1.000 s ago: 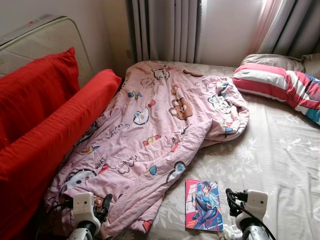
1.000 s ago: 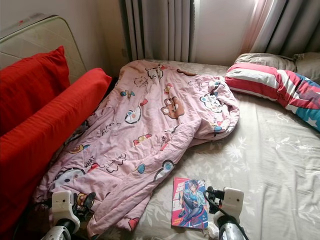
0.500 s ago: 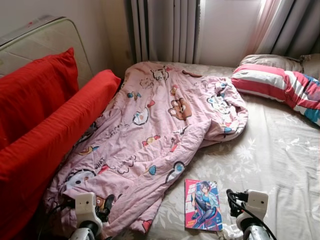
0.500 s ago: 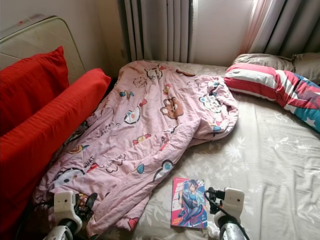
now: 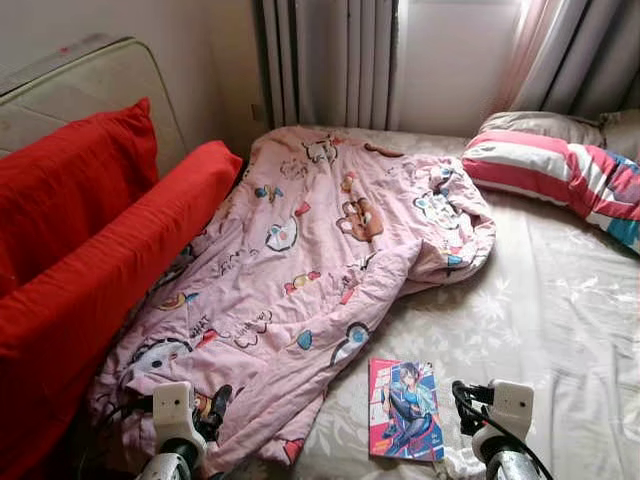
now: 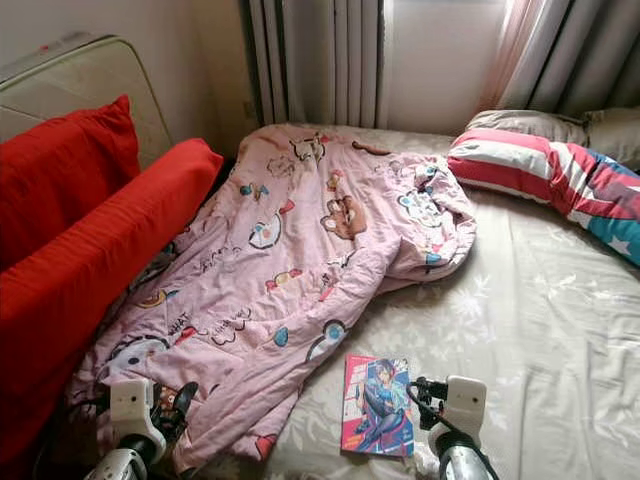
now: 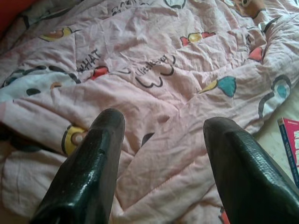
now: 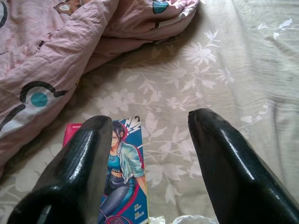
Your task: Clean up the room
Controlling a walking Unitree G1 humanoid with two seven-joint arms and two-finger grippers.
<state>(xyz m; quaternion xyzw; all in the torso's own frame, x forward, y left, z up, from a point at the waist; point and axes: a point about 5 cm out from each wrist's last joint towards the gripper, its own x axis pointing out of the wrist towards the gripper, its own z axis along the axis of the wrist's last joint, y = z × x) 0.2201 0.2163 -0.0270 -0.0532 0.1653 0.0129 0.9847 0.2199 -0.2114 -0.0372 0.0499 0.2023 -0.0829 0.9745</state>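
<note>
Across most of the frame lay the bed [image 5: 560, 300], covered in a beige floral sheet. Pink cartoon-print blanket [image 5: 300, 270] was spread rumpled over its left half, running from the curtains [image 5: 330, 60] at the far side down to the near edge. Two red cushions [image 5: 90, 250] leaned along the left side against a pale upright mattress [image 5: 90, 85]. Striped pillow [image 5: 555, 175] sat at the far right corner, with a grey pillow [image 5: 545, 122] behind it. Book [image 5: 405, 410] with an anime-figure cover lay flat on the bare sheet near the bed's near edge, just beside the blanket's edge. Left gripper [image 7: 161, 128] hovered over the blanket's near corner, jaws apart, holding nothing. Right gripper [image 8: 149, 123] hovered just to the right of the book, jaws apart, also holding nothing.
</note>
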